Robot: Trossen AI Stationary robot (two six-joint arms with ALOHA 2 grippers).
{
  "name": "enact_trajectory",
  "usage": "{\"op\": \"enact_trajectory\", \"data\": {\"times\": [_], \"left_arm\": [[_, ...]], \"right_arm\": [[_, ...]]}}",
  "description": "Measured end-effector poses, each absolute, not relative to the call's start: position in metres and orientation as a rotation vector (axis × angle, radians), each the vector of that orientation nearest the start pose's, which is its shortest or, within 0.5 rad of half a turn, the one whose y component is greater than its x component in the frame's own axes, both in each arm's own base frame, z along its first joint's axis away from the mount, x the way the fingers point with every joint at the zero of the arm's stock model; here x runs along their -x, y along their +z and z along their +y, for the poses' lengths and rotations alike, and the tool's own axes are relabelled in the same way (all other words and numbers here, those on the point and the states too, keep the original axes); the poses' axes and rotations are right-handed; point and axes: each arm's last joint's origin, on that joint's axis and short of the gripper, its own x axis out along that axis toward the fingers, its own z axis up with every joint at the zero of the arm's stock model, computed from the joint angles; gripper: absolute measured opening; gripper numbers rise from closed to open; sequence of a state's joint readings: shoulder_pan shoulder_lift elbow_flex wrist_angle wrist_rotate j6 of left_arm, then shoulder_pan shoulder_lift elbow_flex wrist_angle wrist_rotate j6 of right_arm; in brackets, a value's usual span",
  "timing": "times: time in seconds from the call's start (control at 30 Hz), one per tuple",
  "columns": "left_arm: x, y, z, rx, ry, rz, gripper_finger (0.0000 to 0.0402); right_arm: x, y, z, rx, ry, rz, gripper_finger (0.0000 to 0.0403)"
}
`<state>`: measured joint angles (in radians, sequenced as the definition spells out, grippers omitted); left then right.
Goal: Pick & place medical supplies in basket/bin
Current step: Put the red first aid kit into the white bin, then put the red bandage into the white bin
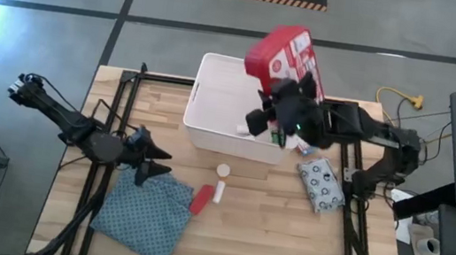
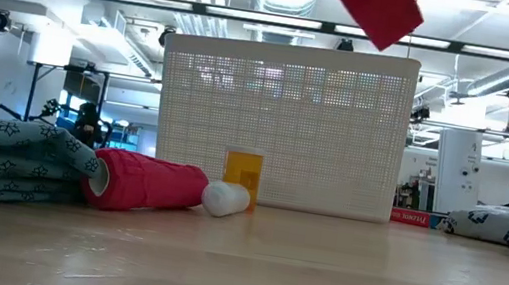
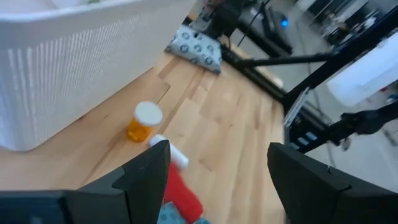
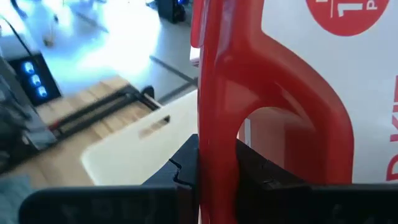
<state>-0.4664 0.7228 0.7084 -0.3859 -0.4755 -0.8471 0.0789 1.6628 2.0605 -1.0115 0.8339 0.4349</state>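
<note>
The red-and-white first aid case (image 1: 286, 57) hangs tilted in the air over the far right part of the white bin (image 1: 214, 99), with my right gripper (image 4: 216, 165) shut on it. The low view shows only the case's red corner (image 2: 376, 7), above the bin (image 2: 282, 126). Near the bin's front wall, an orange bottle (image 1: 223, 171), a white bottle (image 1: 218, 191) and a red tube (image 1: 201, 199) lie on the table. My left gripper (image 3: 217, 171) hovers open over the blue-green cloth (image 1: 149, 215). My right gripper pinches the case's red handle bar (image 4: 214, 134) between its two fingers, which lie across the bar. It reaches in from the table's right side, slanting slightly downward. The case is lifted clear of everything and stands tilted above the fingers.
A pale dotted soft pack (image 1: 321, 183) lies right of the bin, and a small box (image 2: 415, 218) shows at the bin's right foot. A green item lies inside the bin near its right front corner. Bare wood lies toward the table's near edge.
</note>
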Motion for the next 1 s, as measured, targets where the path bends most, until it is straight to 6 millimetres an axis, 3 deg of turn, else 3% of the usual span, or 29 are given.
{"op": "enact_trajectory", "data": {"times": [0.4,0.53,0.83,1.0], "left_arm": [[-0.129,0.347,-0.048,0.546,0.132,0.164,0.0249],[-0.131,0.352,-0.049,0.540,0.146,0.154,0.0249],[-0.143,0.346,-0.055,0.535,0.162,0.197,0.0249],[-0.155,0.338,-0.061,0.517,0.177,0.245,0.0249]], "right_arm": [[-0.363,0.423,-0.075,0.020,-0.724,0.655,0.0057],[-0.371,0.408,-0.090,0.022,-0.754,0.710,0.0091],[-0.377,0.391,-0.083,0.028,-0.729,0.824,0.0228],[-0.359,0.407,-0.046,-0.019,-0.611,0.844,0.0266]]}}
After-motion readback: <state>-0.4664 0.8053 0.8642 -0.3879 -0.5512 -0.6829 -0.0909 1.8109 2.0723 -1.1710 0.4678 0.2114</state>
